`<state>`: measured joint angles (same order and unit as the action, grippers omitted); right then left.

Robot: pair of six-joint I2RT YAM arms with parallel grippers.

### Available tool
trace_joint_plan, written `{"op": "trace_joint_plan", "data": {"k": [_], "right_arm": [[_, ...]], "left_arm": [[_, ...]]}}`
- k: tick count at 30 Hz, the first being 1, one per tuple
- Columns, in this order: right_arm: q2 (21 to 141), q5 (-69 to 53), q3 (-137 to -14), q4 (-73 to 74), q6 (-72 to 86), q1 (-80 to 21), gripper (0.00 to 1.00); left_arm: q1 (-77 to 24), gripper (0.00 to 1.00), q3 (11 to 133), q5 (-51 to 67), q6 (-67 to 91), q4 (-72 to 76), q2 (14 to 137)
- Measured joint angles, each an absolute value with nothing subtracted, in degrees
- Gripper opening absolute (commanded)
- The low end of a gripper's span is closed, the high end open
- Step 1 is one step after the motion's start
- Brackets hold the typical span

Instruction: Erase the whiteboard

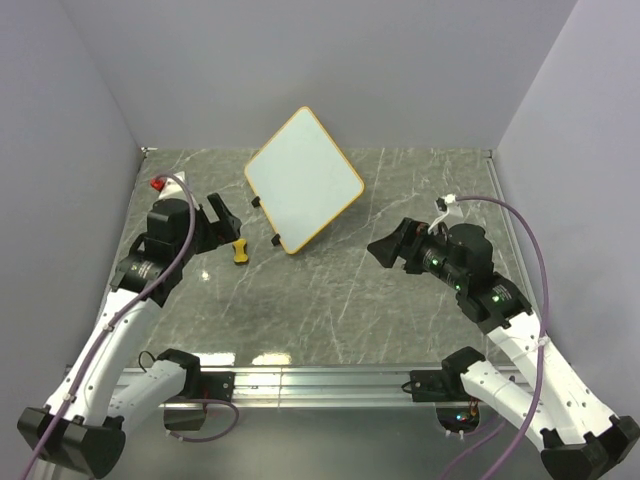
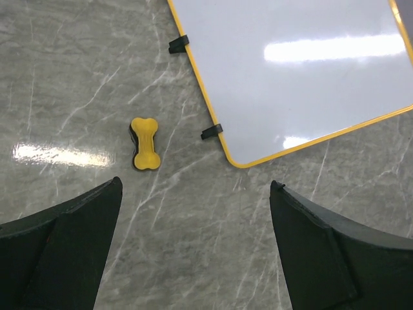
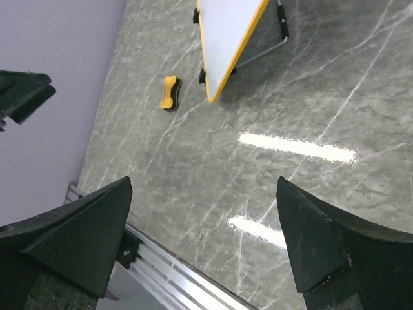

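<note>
Left end effector (image 2: 197,184), blank orange-framed whiteboard (image 2: 290,77)

White whiteboard (image 1: 303,178) framed orange-yellow, yellow-and-black eraser (image 1: 240,251), grey white-veined table (image 1: 330,300).

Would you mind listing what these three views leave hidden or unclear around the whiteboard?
- Top view: the whiteboard hides its own stand; the red object is too small to identify.
- Left wrist view: the whiteboard's far corners run past the top and right edges; the eraser has a yellow top that hides its underside.
- Right wrist view: the whiteboard is steeply slanted and cut by the top edge, so most of its face is unseen.
</note>
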<state>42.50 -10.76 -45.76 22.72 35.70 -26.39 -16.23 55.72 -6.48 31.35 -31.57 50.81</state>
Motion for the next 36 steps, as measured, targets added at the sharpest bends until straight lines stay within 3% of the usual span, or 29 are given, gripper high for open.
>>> {"op": "trace_joint_plan", "data": {"k": [14,28,36], "right_arm": [[43.0,-11.0,-45.8,21.5,35.9,-26.4,1.0],[46.7,-12.9,-47.7,20.5,35.0,-26.4,1.0],[47.6,-13.1,-48.0,20.5,34.3,-26.4,1.0]], "left_arm": [[-16.2,0.99,55.0,-3.5,30.8,-31.4,53.1],[-16.2,1.0,67.8,-0.7,30.7,-31.3,59.7],[-16.2,0.99,69.0,-0.7,30.6,-31.1,59.7]]}}
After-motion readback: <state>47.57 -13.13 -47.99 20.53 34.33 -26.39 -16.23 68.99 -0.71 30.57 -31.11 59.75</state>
